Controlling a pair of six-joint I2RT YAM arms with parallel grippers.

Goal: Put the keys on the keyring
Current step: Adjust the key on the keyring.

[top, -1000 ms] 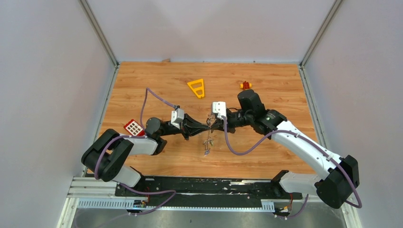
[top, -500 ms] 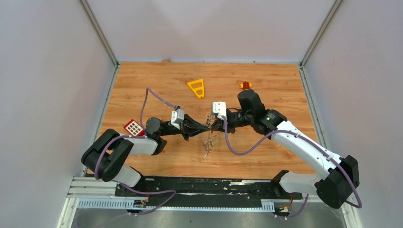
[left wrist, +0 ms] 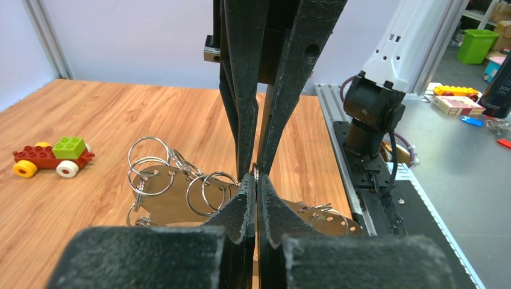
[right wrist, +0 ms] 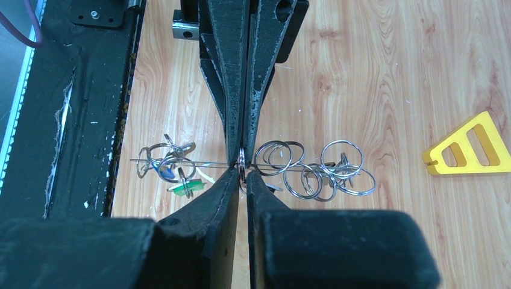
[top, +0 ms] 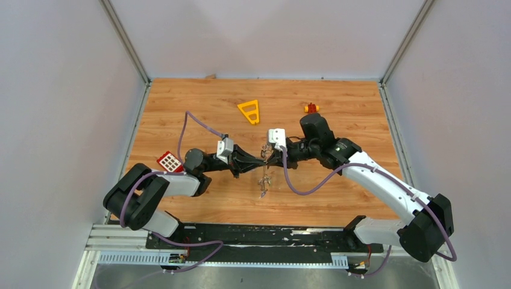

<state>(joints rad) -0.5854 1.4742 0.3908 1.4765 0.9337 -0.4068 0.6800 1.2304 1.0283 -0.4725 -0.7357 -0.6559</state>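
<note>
Left gripper (left wrist: 256,180) pinched tight on the keyring (right wrist: 211,164) at mid-span, above the counter (right wrist: 361,72). Right gripper (right wrist: 241,174) meets it tip to tip, with a narrow slit and tips either side of the same wire; cannot tell if it grips. Keys (right wrist: 176,179), blue and green tags, bunch on 1 side of the grippers, small rings (right wrist: 337,165) on the other.

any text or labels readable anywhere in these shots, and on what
None can be read.
Red card by the left arm: a grid of white squares, any marks too small to read.
Box off the table, left wrist view: too blurred to read.
</note>
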